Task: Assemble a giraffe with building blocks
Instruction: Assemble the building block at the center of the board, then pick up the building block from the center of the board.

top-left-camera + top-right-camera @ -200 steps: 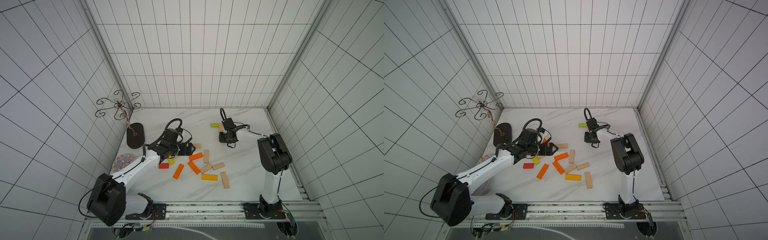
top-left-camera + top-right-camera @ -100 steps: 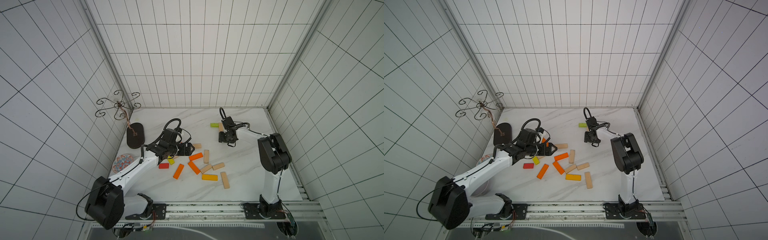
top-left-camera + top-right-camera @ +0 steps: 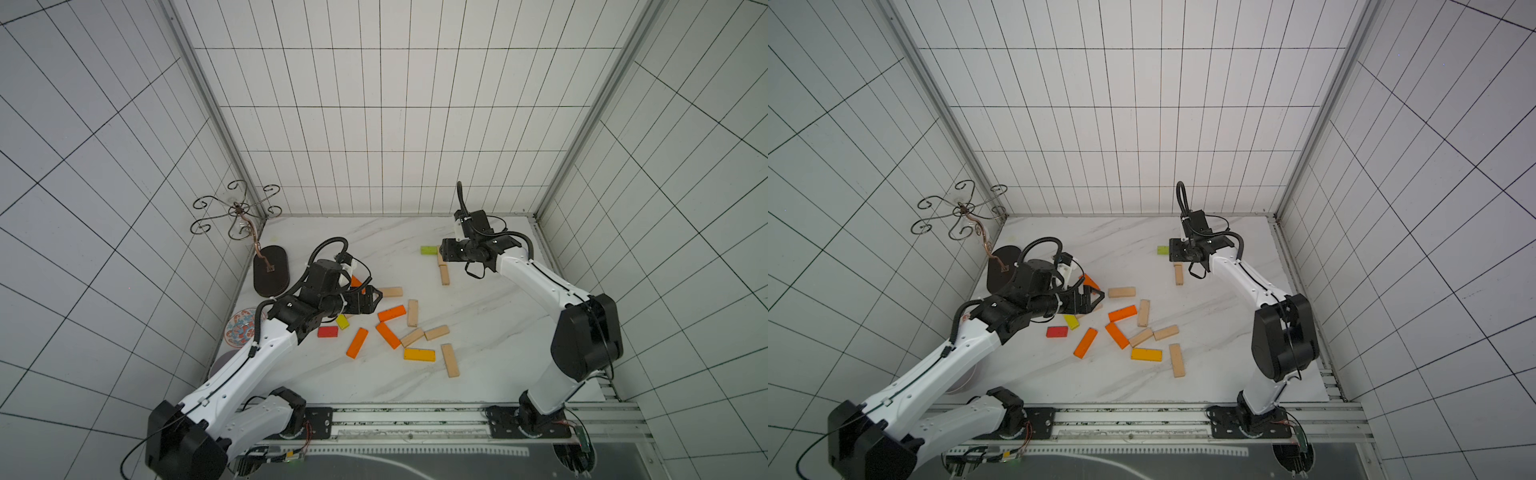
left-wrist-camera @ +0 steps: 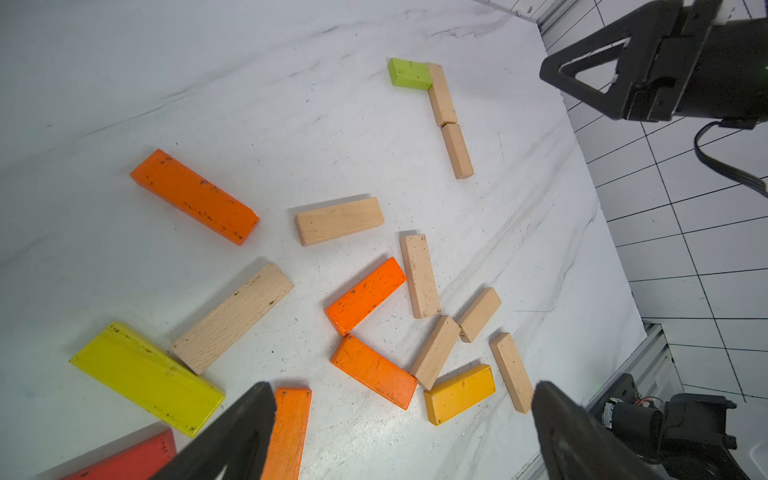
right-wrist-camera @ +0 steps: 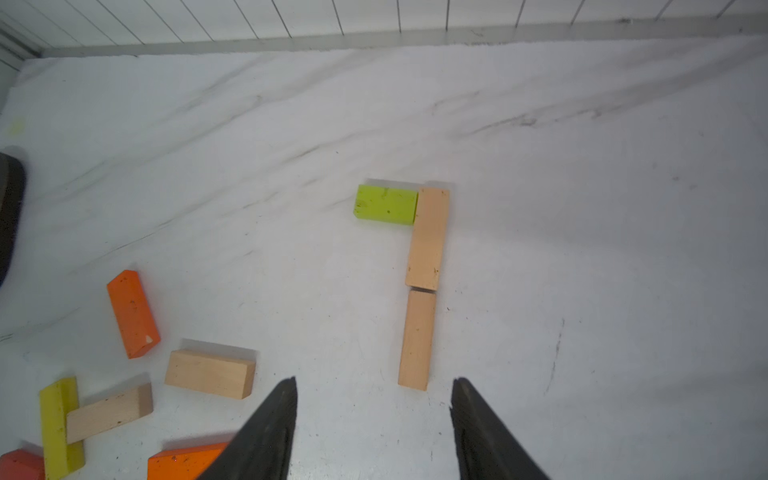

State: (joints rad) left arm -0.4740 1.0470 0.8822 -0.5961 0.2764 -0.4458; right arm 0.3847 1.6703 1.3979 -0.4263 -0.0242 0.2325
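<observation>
The lime green block [image 5: 386, 204] is lying flat on the marble table [image 3: 478, 374], in the part near the back wall on the right arm's side. Its short end is touching the side of a first pale bar [image 5: 428, 239], so the two are making an L. A second pale bar [image 5: 417, 340] is meeting the first end to end, slightly out of line, on the end away from the lime green block.

The right gripper [image 5: 372, 382] is hanging just beside the lime green block, above the pale bars. Its jaws are standing apart with nothing between them.

The loose blocks are lying scattered well apart from the lime green block, toward the left arm and the front rail. Among them are a red block [image 3: 327, 331], a small yellow block [image 3: 342, 321], four orange bars [image 3: 357, 342] [image 3: 391, 313] [image 3: 388, 335], an amber bar [image 3: 419, 354] and several pale ones such as a long pale bar [image 3: 450, 360]. All are lying flat, some touching at their corners.

The left gripper [image 4: 401, 386] is hovering over the side of this scatter farthest from the lime green block. Its jaws are spread wide and gripping nothing.

Farther still from the lime green block, a dark oval stand base [image 3: 271, 270] is sitting at the table's left edge. A patterned plate [image 3: 241, 331] is lying at that edge.
</observation>
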